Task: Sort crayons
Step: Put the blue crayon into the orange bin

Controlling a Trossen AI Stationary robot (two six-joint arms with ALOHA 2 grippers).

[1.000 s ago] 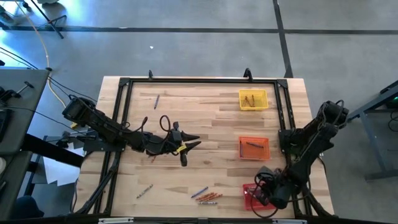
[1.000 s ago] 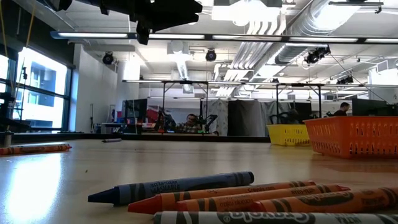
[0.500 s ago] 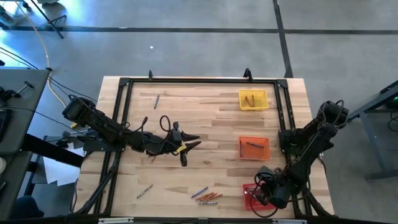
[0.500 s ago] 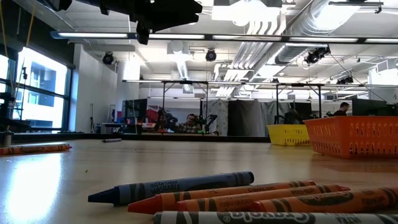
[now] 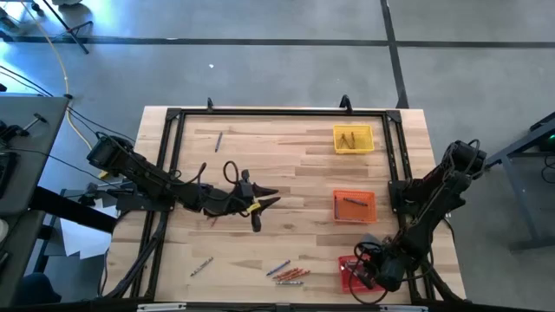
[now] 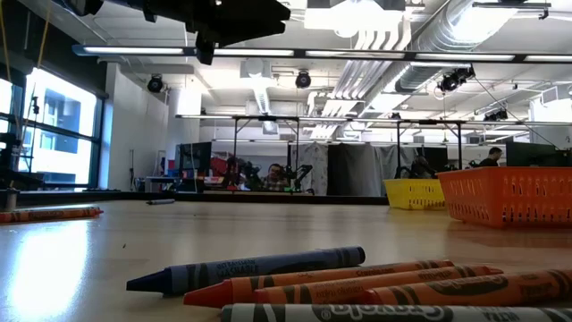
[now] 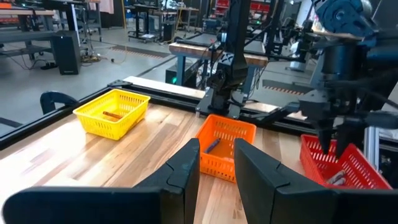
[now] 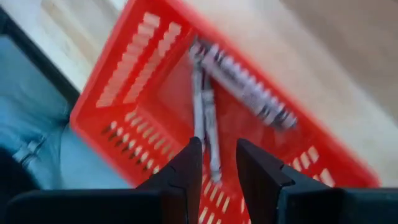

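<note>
Over the red tray [image 5: 348,276] at the table's near right corner, the right gripper [image 8: 214,163] is positioned, fingers parted with a narrow gap and nothing held between them. A few crayons [image 8: 239,93] are seen lying loose on the red tray's mesh floor, just beyond the fingertips. At mid-table the left gripper [image 7: 216,163] is held above the wood, fingers likewise slightly apart and empty, pointed toward the three trays. Two crayons are noted in the orange tray [image 5: 355,205] and a few in the yellow tray [image 5: 353,139]. A cluster of unsorted crayons, one blue and several orange [image 6: 357,277], is seen on the table [image 5: 286,178] near its front edge. Single crayons are also recorded at the front left [image 5: 201,266] and at the far left [image 5: 218,141].
</note>
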